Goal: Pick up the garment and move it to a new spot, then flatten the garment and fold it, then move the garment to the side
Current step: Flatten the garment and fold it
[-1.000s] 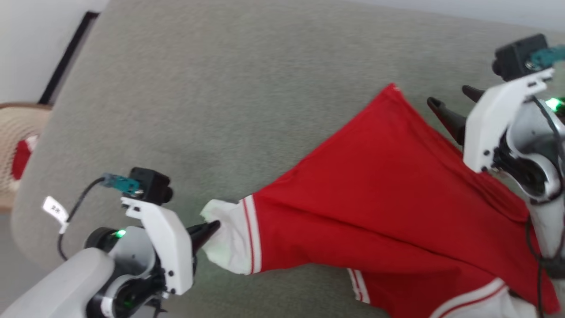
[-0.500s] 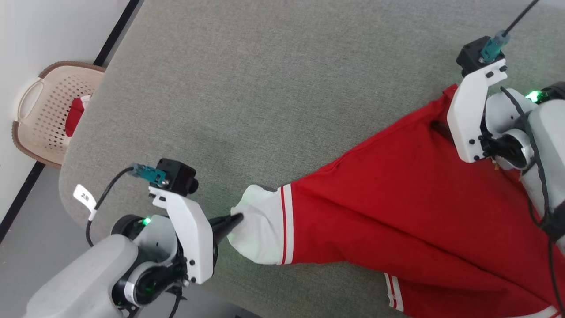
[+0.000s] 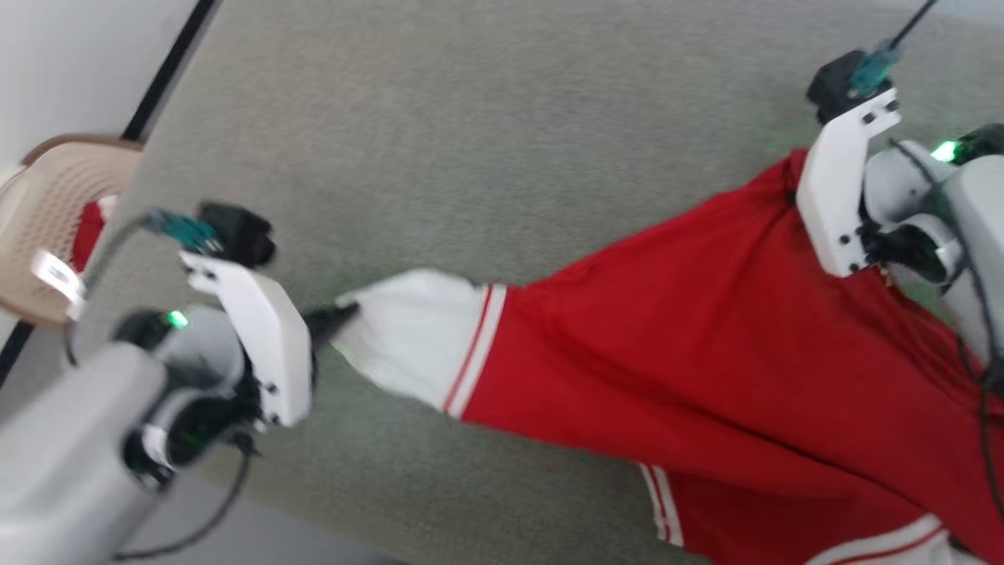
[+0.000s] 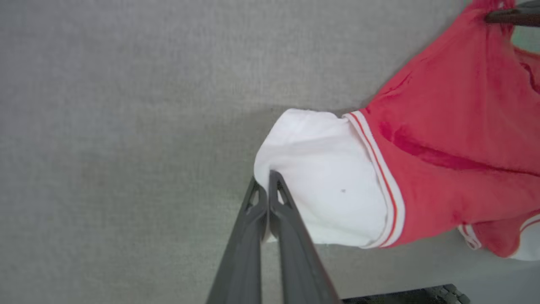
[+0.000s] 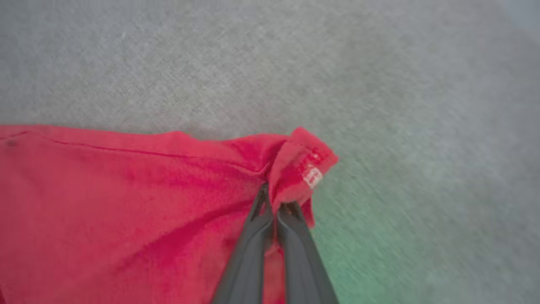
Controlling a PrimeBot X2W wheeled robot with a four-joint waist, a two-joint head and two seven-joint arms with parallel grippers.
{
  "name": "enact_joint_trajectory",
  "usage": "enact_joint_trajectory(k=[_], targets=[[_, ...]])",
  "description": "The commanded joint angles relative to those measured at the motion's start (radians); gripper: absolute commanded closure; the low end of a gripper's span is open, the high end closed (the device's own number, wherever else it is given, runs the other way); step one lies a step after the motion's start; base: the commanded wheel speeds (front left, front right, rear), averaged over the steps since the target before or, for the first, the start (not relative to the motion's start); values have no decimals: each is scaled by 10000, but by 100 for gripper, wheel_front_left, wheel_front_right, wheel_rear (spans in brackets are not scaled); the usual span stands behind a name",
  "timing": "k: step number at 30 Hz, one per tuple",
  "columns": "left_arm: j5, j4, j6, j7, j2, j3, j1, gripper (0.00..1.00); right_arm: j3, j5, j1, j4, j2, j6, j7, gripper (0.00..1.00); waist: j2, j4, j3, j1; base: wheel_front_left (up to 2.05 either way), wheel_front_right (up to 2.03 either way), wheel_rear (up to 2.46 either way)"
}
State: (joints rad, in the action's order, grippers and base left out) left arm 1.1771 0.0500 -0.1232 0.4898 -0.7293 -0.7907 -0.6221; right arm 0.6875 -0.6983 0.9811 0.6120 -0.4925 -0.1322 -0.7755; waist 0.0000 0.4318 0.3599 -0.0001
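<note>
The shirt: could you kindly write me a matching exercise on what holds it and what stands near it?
Things: 1 left gripper; 2 right gripper; 3 basket.
States: A off the left edge of the grey surface; B shut on a red corner of the shirt; C shut on the white sleeve.
Pairs: 1-C; 2-B; 3-A.

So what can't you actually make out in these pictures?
Head view: the garment runs off the bottom and right edges; its full outline is unknown.
Head view: fingertips of the right hand sit behind its white bracket.
Head view: the basket is blurred and cut by the left edge; the red item inside is unidentifiable.
</note>
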Motion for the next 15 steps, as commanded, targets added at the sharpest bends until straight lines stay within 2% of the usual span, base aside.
enact_joint_trajectory(k=[1,8,15], targets=[[-149,-59,-50,183,-253,143,-441,100,15,-188,242,-302,-196,24,264,100,0,-455,-279,1,0,0,0],[-601,-79,-101,932,-1088,477,-1816,100,-127,-555,523,-1201,-772,24,791,100,0,-1350,-726,1,0,0,0],[-1156,554,282,1660,-1455,662,-3574,100,-763,-573,685,-2041,-1000,26,1111,100,0,-2218,-1344,1,0,0,0]])
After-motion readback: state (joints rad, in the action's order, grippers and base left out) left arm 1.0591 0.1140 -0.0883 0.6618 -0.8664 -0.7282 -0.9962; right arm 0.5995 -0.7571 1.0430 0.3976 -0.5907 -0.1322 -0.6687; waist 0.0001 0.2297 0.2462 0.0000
